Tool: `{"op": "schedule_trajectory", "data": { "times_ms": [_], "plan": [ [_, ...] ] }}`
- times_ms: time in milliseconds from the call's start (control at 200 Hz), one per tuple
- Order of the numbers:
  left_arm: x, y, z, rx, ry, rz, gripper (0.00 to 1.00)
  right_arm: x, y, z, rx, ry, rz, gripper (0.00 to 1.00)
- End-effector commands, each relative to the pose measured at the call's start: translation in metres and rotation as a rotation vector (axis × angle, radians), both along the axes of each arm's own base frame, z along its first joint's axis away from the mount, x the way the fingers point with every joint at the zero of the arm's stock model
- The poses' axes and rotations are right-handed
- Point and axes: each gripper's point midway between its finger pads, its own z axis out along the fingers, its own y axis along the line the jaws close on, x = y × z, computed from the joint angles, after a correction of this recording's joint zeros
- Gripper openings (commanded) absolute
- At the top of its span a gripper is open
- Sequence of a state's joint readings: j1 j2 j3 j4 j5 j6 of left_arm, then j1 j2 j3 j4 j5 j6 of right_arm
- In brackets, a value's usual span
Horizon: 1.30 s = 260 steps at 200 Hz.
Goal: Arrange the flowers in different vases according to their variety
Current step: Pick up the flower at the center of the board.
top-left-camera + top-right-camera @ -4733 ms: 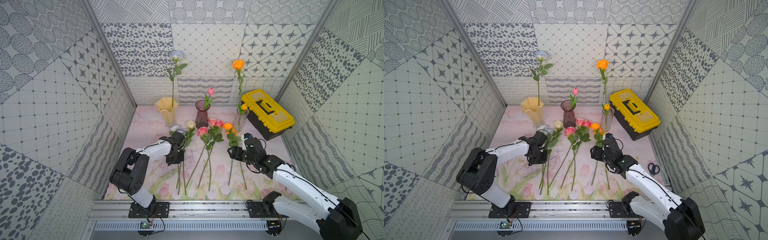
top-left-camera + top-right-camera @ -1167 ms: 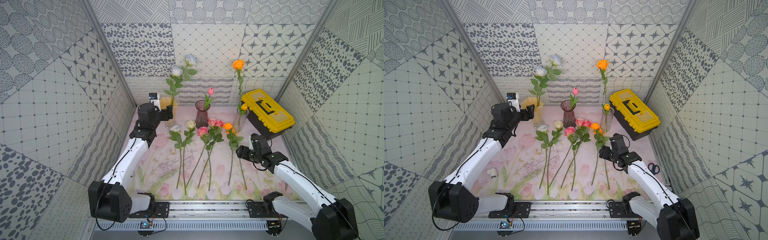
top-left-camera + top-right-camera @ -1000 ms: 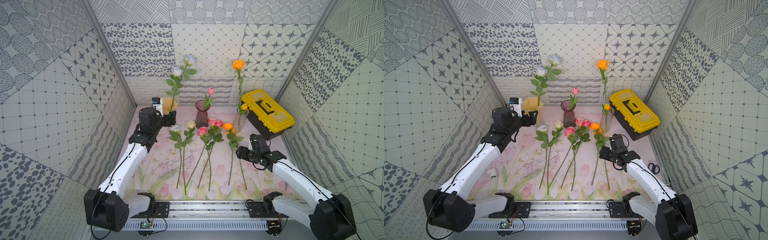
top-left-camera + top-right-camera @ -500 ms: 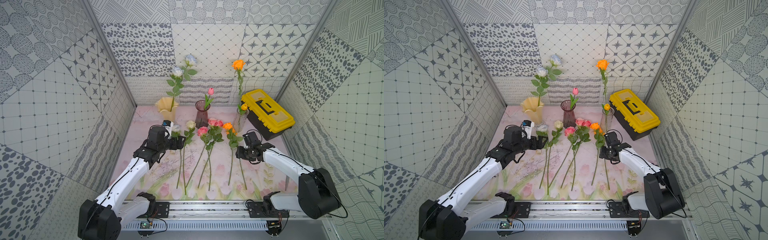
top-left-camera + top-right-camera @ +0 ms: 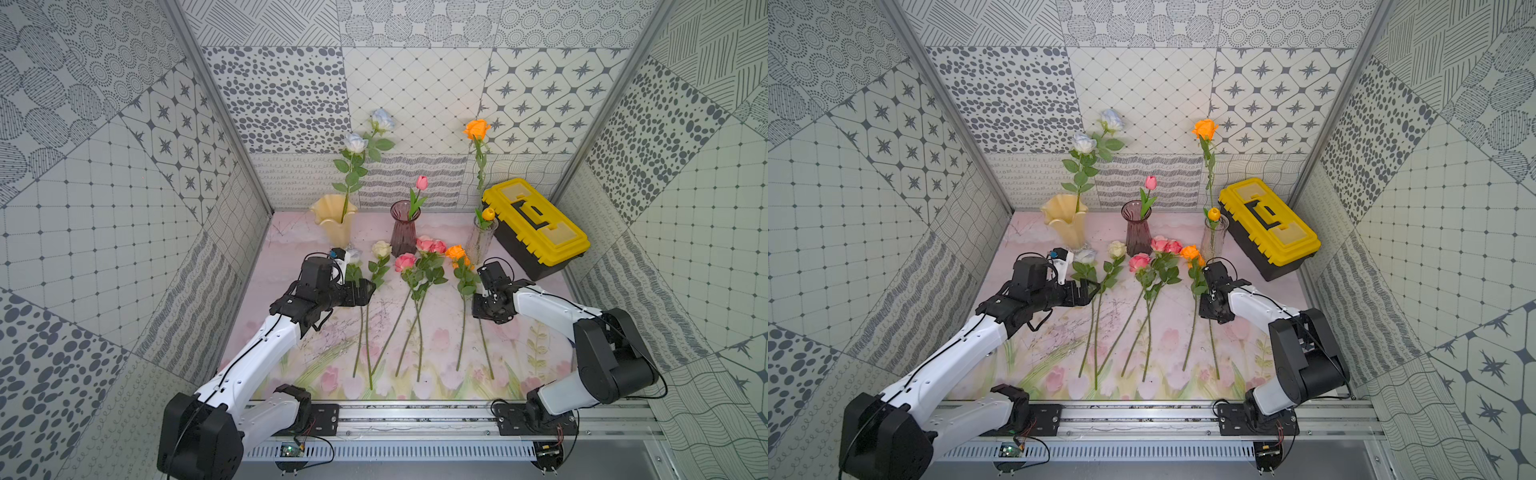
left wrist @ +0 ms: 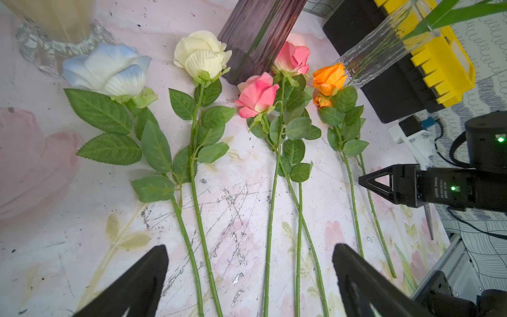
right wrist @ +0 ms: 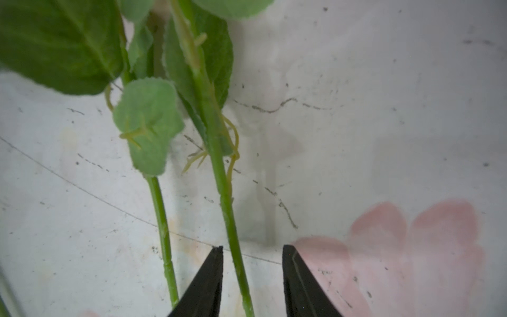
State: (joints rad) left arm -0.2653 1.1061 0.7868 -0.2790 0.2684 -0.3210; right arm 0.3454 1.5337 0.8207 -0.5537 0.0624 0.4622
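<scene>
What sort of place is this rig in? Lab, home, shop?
Likely a lab test cell: patterned panel walls all round, left arm and right arm on a rail, roses staged on a printed mat.

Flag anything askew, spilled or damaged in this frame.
Nothing spilled or toppled. The mat is scuffed with dark scratches mid-table, and one pale-blue rose leans sideways out of the cream vase.
</scene>
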Motion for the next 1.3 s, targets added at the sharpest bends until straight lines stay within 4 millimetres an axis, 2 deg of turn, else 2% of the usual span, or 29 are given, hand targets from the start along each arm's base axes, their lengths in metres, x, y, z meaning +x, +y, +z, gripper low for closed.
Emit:
{"op": "schedule_trajectory", "data": {
  "times_ms": [0, 135, 265, 375, 585, 945, 1101, 1296],
  "plan": [
    [-0.004, -0.012, 0.003, -0.043, 0.019, -0.044, 0.99, 0.008, 0.005, 0.0, -0.03, -0.007, 0.021, 0.39],
    [-0.004, -0.012, 0.002, -0.045, 0.024, -0.047, 0.99, 0.006, 0.009, -0.009, -0.047, 0.028, 0.037, 0.32],
    [-0.004, -0.012, 0.0, -0.045, 0.031, -0.046, 0.99, 0.005, 0.007, -0.011, -0.072, 0.026, 0.031, 0.12],
    [-0.004, -0.013, 0.0, -0.05, 0.037, -0.047, 0.99, 0.006, 0.006, -0.005, -0.086, 0.001, 0.024, 0.0],
    [-0.003, -0.013, -0.002, -0.05, 0.047, -0.044, 0.99, 0.008, 0.001, 0.02, -0.107, -0.094, 0.019, 0.0],
    [-0.004, -0.013, -0.005, -0.049, 0.061, -0.043, 0.99, 0.008, 0.003, 0.094, -0.088, -0.303, 0.056, 0.0],
    [-0.003, -0.013, -0.005, -0.048, 0.061, -0.042, 0.99, 0.01, 0.011, 0.138, -0.072, -0.404, 0.108, 0.0],
    [-0.003, -0.013, -0.008, -0.046, 0.069, -0.042, 0.99, 0.015, 0.024, 0.205, -0.032, -0.541, 0.188, 0.0]
  ]
}}
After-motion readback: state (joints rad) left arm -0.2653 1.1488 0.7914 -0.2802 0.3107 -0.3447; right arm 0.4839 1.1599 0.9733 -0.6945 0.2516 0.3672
